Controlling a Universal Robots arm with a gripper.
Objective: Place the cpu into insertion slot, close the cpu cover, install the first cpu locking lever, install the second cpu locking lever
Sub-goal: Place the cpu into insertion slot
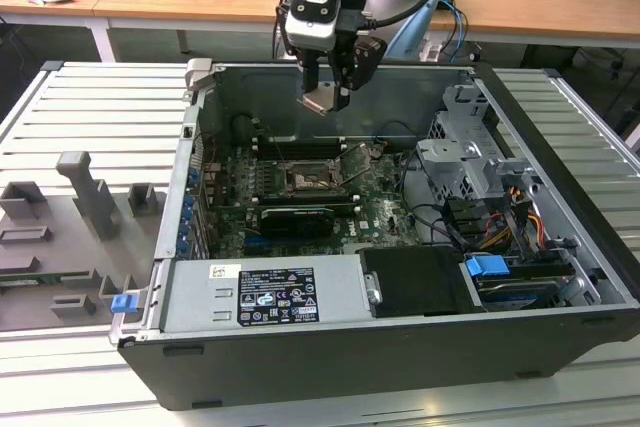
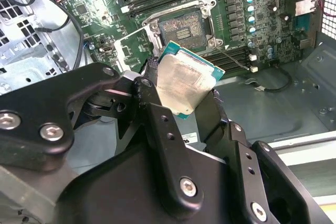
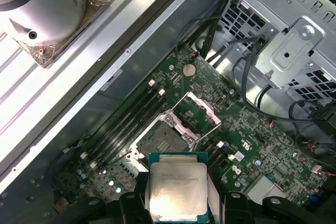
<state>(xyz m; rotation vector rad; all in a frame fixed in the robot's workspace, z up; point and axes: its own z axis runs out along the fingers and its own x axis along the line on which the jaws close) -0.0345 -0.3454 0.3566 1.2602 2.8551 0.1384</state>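
The hand [image 1: 322, 97] is pinching the cpu [image 2: 184, 82] by two opposite edges and holding it tilted in the air above the open computer case [image 1: 400, 367]. Farther down, the insertion slot [image 2: 184, 27] is lying bare in the middle of the circuit board [image 2: 262, 3], with the cpu cover [image 2: 127, 51] swung open beside it. Placing the cpu looks to be the step in hand. It is calling for the chip to be levelled and squared over the socket.

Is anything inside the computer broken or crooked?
Nothing looks broken. The cpu is held tilted in the pincer, above the open case and not in the insertion slot. The cpu cover lies flipped open beside the slot. That looks like work under way, not a fault.
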